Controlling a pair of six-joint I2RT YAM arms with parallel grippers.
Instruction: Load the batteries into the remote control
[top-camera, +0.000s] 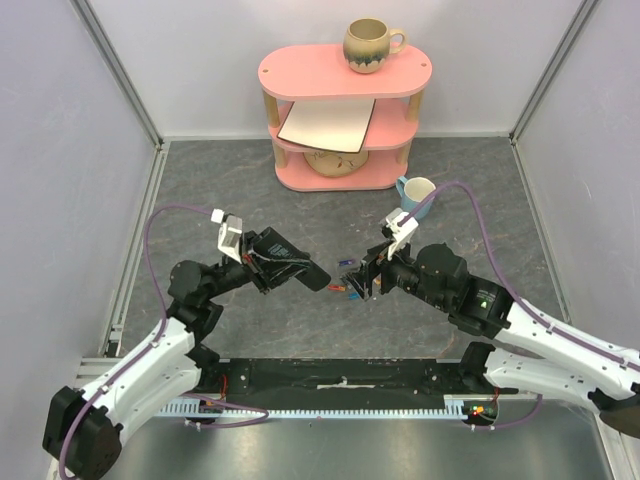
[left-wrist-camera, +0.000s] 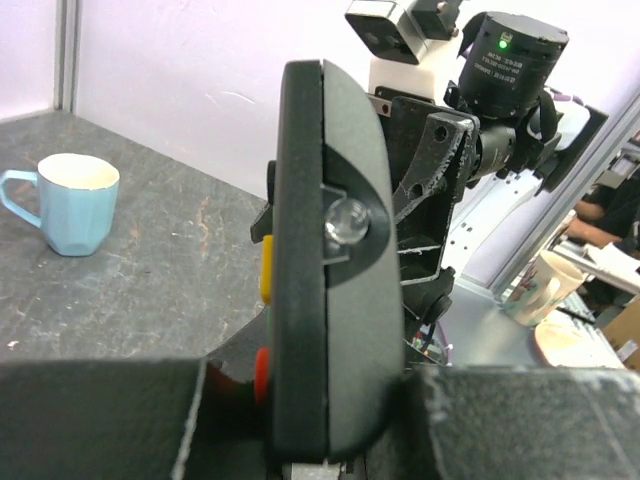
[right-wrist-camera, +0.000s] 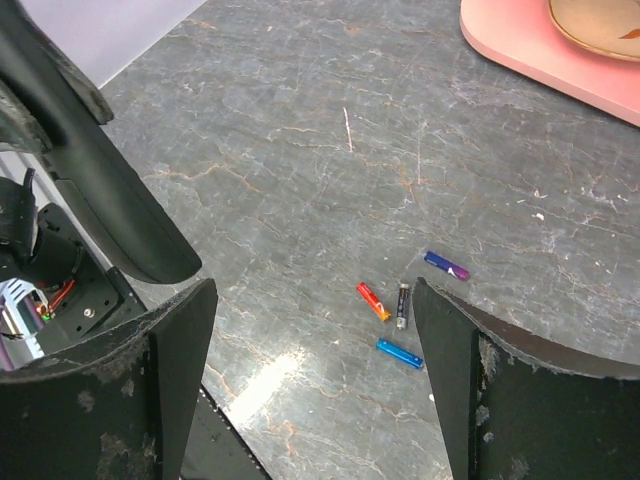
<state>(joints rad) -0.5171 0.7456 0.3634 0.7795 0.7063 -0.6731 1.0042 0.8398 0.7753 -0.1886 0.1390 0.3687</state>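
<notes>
The grey marbled bench (top-camera: 200, 200) carried a pink three-tier shelf (top-camera: 340, 110) at its 12 o'clock edge. Both arms reached in toward the middle.

The left pincer (left-wrist-camera: 320, 435) was clamped on the slim black remote control (left-wrist-camera: 325, 250). It held the remote off the bench on its edge, at about 9 o'clock from the bench centre. From the left wrist I could see its lens end and coloured buttons down one side. Whether the battery cover was off, I could not tell.

The right pincer (right-wrist-camera: 315, 400) hung at 3 o'clock from the centre with its jaws spread wide and nothing in them.

A pale blue cup (top-camera: 416, 190) stood at about 1 o'clock from the centre, well clear of the work.

Between those open jaws, on the bench, lay the batteries. There was a purple-blue one (right-wrist-camera: 447, 265) at 1 o'clock of the group and a red-orange one (right-wrist-camera: 374, 301) just beside a dark one (right-wrist-camera: 402, 304). A blue one (right-wrist-camera: 399, 353) lay at 6 o'clock.

To my eye the step was picking up the first cell. The red-orange and dark pair sat too close together to pinch one cleanly. I would have gone for the blue or purple-blue outlier, turned the wrist so the pads crossed its thin body, and come right down to the bench before closing. A cell that small would likely roll away if nudged first.
</notes>
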